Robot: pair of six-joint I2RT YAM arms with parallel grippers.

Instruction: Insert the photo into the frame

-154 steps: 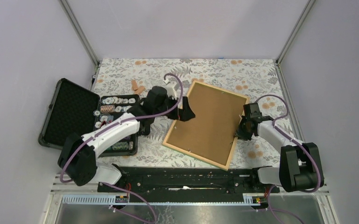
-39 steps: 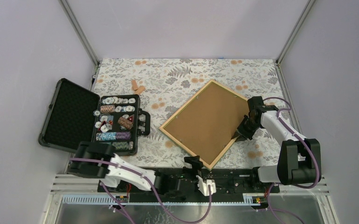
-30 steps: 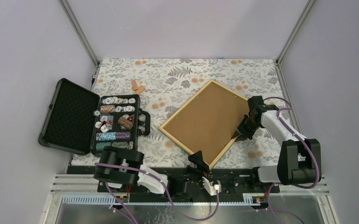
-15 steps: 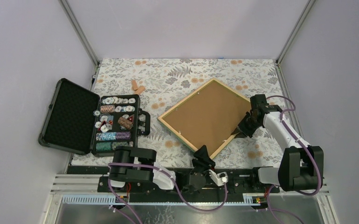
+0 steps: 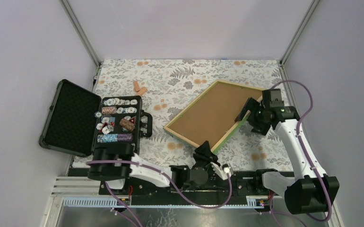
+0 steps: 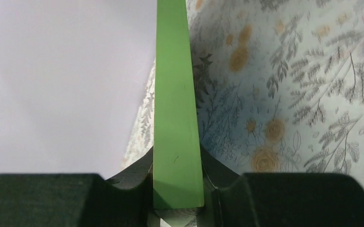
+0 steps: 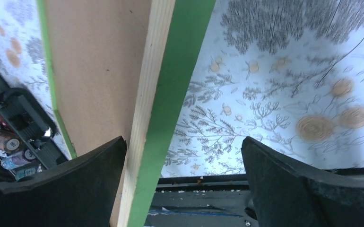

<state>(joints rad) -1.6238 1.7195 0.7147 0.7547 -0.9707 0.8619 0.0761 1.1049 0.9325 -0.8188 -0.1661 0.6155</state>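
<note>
1. Because the frame [image 5: 190,103] lies back-up, what shows is its light wood rim around the brown backing board [image 5: 211,113]. It sits right of centre on the flowered tablecloth [image 5: 170,75], and its far-right side looks tipped up off the cloth while its left corner stays low. This reads as a flip to bring the green side up, or a move to free the back.
2. Since the photo shows in none of the views, I cannot tell whether it sits under the backing board or lies elsewhere.
3. While the left gripper [image 5: 203,153] meets the frame's near corner, its wrist view shows the fingers pressed together on the green strip [image 6: 176,118]. That pinch probably steadies the corner as a pivot.
4. At the frame's far-right edge the right gripper [image 5: 247,113] straddles the rail with its fingers spread. In its wrist view one finger [image 7: 76,179] lies against the wood side and the other [image 7: 303,184] stands clear of the green. The raised side seems propped rather than squeezed, so it could slip.
5. Well to the left, apart from the frame, the black case of poker chips [image 5: 118,125] lies open.
6. No brand, label or writing is legible anywhere, and the chip faces are too small to read.
</note>
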